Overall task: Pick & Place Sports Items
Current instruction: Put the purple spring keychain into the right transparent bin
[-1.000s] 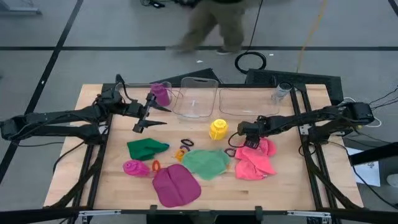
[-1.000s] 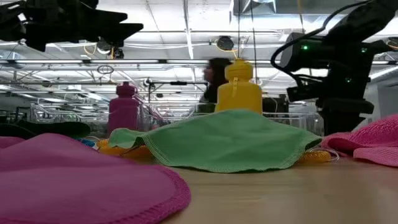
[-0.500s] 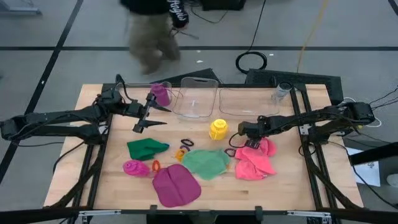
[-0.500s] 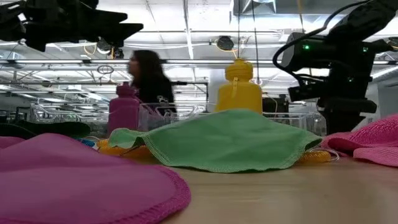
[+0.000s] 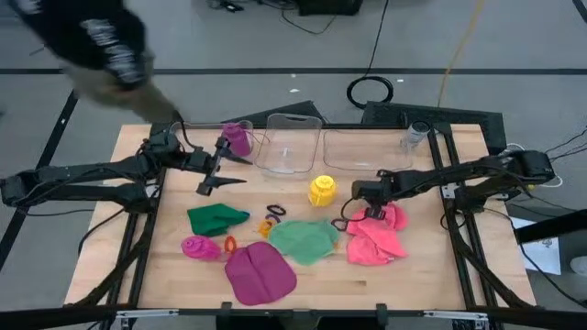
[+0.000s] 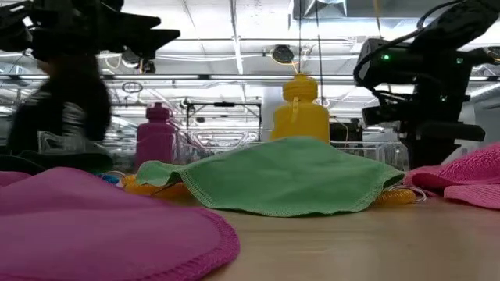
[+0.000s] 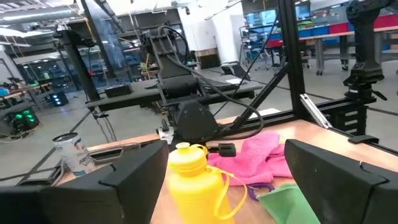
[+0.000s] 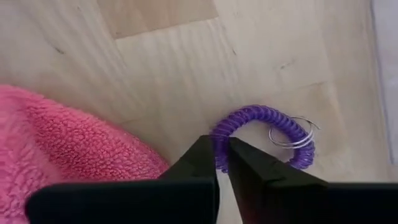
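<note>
My right gripper (image 8: pixel 222 155) points steeply down beside the pink cloth (image 5: pixel 376 234) and is shut on a purple coil ring (image 8: pixel 261 118) that carries a small metal key ring (image 8: pixel 289 134). My left gripper (image 5: pixel 218 183) hangs open above the table at the far left, with nothing between its fingers. A yellow bottle (image 5: pixel 321 190) stands upright mid-table. The light green cloth (image 5: pixel 303 240), dark green cloth (image 5: pixel 216 218) and magenta cloth (image 5: pixel 260 273) lie flat. A magenta bottle (image 5: pixel 200 247) lies on its side, with orange rings (image 5: pixel 269 220) nearby. My right gripper pinches one arc of the purple coil ring (image 8: pixel 219 134) between its two fingertips (image 8: pixel 200 158). The fingers come from above, slanting steeply down. The rest of the ring lies on the wooden tabletop, close to the pink cloth's edge (image 8: pixel 124 155).
Clear plastic bins (image 5: pixel 292 145) stand along the table's far edge; the left one holds a magenta bottle (image 5: pixel 238 139). A person (image 5: pixel 101 46) passes behind the table's far left corner. Bare wood (image 5: pixel 422 266) shows near the right edge.
My right gripper has shut on the purple ring and rolled slightly about its own axis, staying in place beside the pink cloth. A person has walked from right to left behind the table's far edge.
</note>
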You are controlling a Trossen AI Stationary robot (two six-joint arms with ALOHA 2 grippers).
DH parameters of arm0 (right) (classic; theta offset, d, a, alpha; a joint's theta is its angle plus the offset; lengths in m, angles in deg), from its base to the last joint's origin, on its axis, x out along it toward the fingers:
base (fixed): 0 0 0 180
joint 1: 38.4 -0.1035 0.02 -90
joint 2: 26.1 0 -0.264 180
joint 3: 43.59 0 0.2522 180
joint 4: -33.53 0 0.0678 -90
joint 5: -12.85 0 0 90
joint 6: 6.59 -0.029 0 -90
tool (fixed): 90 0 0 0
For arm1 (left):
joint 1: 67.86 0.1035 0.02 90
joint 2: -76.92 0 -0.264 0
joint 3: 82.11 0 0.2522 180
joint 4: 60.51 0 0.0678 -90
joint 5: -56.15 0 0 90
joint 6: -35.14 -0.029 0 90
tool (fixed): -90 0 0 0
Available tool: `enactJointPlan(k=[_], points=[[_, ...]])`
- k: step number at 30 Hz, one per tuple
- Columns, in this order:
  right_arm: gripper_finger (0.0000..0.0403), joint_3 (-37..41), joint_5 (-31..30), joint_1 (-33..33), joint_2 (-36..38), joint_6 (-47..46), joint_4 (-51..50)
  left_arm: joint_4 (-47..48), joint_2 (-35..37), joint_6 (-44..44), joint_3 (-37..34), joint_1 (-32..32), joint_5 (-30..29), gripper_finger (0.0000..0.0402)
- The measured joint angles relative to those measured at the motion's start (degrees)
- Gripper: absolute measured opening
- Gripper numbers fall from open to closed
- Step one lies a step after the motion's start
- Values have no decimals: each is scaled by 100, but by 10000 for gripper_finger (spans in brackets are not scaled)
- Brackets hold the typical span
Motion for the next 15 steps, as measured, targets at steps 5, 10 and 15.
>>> enactJointPlan(k=[5, 10, 15], points=[[1, -2, -4, -2, 395, -15, 0, 2, 0, 7, 0, 2, -200, 269], [0, -2, -15, -11, 941, -39, 51, 2, 0, 11, 0, 1, -202, 269], [0, -4, -15, -13, 1485, -37, 210, 0, 0, 15, 0, 0, -202, 269]])
